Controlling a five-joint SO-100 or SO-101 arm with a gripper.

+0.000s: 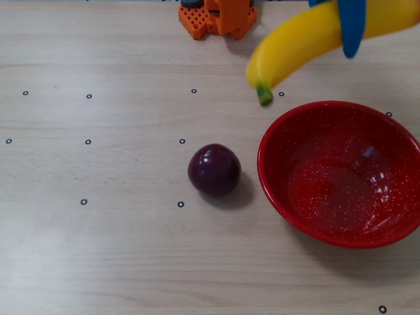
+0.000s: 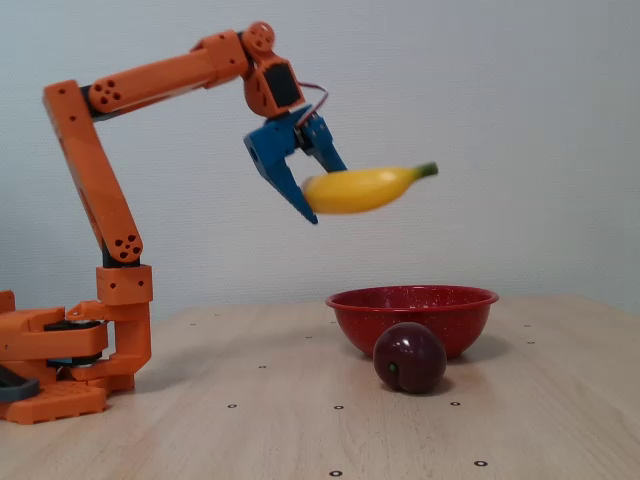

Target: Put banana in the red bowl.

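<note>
Over on the left of the fixed view sits the orange arm (image 2: 95, 200), base planted on the table (image 2: 250, 400) and reaching up and over to the right. Its blue gripper (image 2: 318, 190) is up in the air, fingers clamped on the banana (image 2: 365, 188) near its blunt end, so most of the fruit sticks out to the right of the gripper, roughly level, green stem tip angled a bit up. The banana looks a little blurred in that view.

Down below and to the right of the gripper is the red bowl (image 2: 412, 315) on the table, well under the banana with clear air between them. The plum (image 2: 410, 357) sits just in front of the bowl there.

From overhead, the banana (image 1: 308, 39) hangs past the bowl's (image 1: 275, 190) rim, one blue finger (image 1: 351, 26) across it, stem pointing toward the rim. The plum (image 1: 214, 169) is just left of the bowl, not touching.
</note>
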